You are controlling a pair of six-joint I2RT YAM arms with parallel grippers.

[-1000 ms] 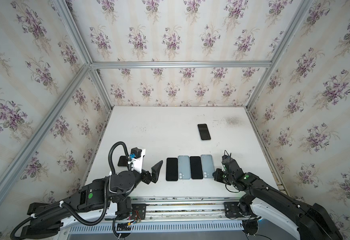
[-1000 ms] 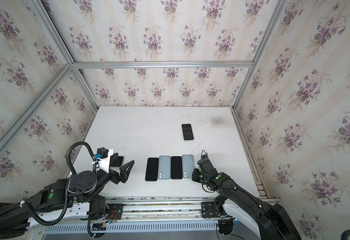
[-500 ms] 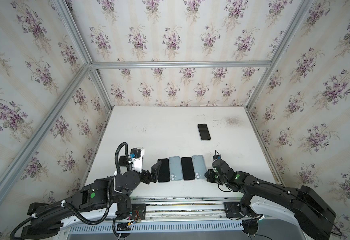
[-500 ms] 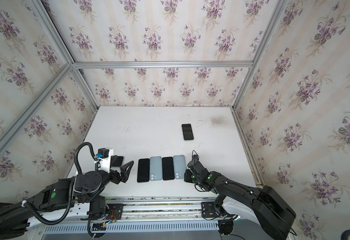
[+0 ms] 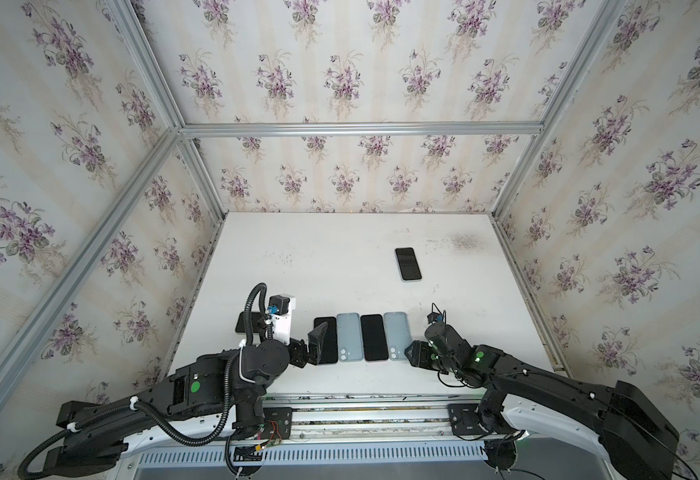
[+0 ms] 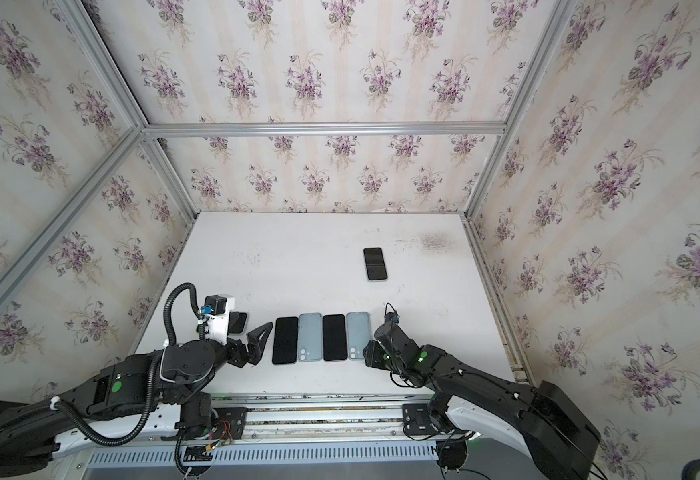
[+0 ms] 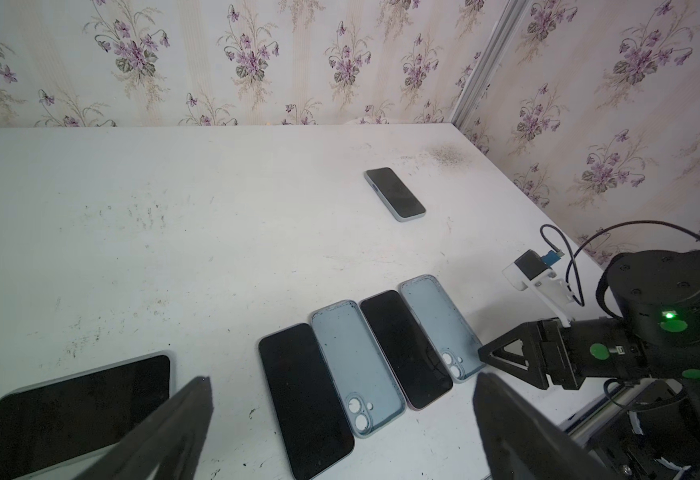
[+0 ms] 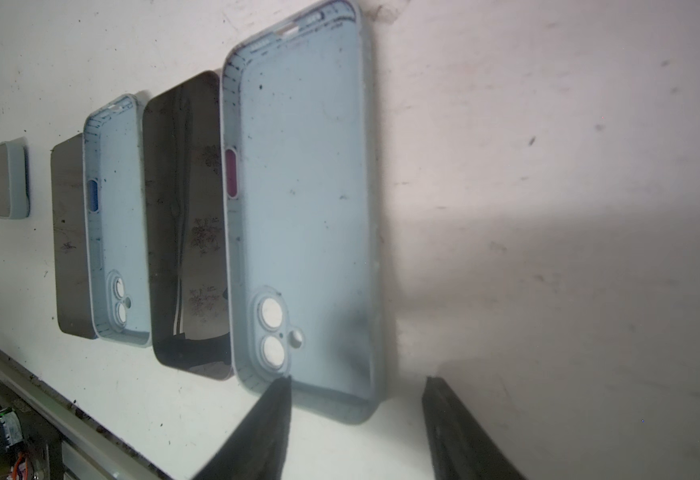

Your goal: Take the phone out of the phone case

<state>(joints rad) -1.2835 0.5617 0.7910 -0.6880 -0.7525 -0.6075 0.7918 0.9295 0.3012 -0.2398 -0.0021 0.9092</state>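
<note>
Left claw (image 7: 342,380) wide open beside leftmost phone (image 5: 330,337). Right claw (image 8: 356,380) part-open, gripping nothing. One fingertip (image 8: 275,405) overlaps the rightmost empty case (image 8: 306,208) corner on the desk (image 5: 319,257).

You see only part of the leftmost cased phone (image 5: 242,323): the left arm's camera mount (image 5: 281,326) covers one side of it in both top views, and the left wrist view's edge crops it.
</note>
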